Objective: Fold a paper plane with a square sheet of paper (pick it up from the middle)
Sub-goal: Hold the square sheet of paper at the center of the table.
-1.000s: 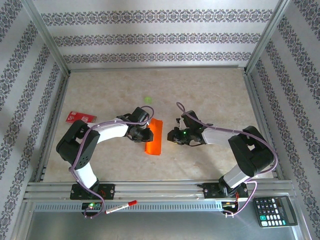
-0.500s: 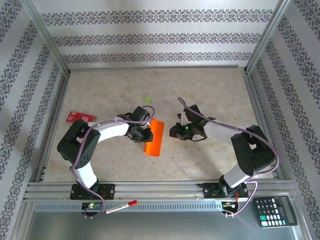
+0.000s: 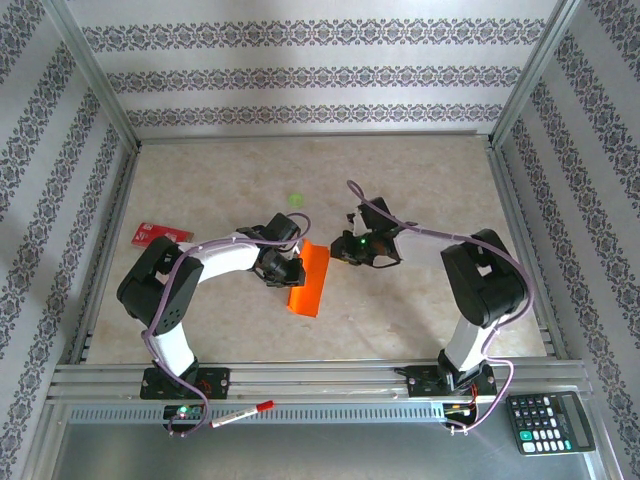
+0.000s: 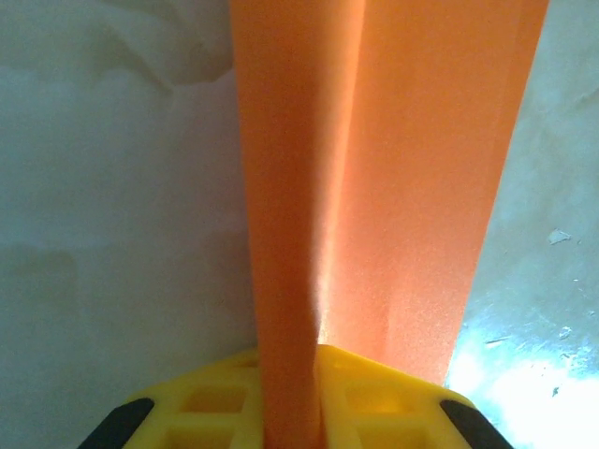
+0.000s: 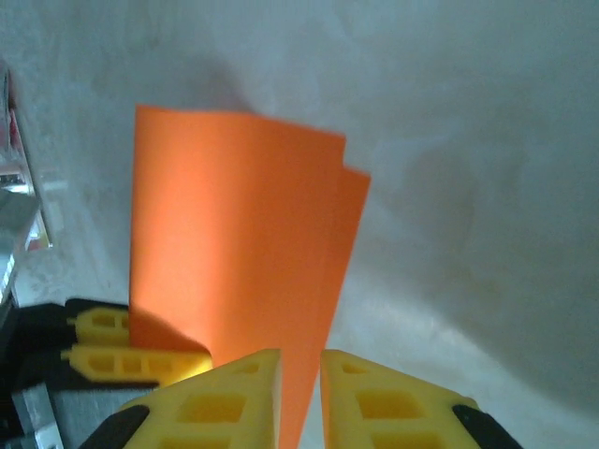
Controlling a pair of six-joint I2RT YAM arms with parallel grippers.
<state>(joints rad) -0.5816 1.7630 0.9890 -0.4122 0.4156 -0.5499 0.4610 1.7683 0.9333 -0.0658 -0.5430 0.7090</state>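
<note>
Mid-fold: the left gripper (image 4: 290, 374) pinches the creased square sheet of paper (image 3: 310, 282) — the right gripper (image 5: 299, 372) straddles its edge, whether clamped is unclear. The next move likely needs a firm, aligned pinch.

surface: beige marbled table (image 3: 420, 180) | on it: red card (image 3: 160, 235) at left | green spot (image 3: 296, 200) mid-back

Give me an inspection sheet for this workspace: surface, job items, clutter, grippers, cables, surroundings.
Surface: beige marbled table, some glare.
Job's things: square sheet of paper, orange, folded narrow, layers slightly offset.
Clutter: red card at left; green spot; calculator and red-tipped pen beyond the front rail.
Grippers: left gripper shut on the paper; right gripper straddles its edge, closure unclear.
Cables: purple cables along both arms, looping loosely.
Surroundings: patterned wall panels, aluminium frame.
</note>
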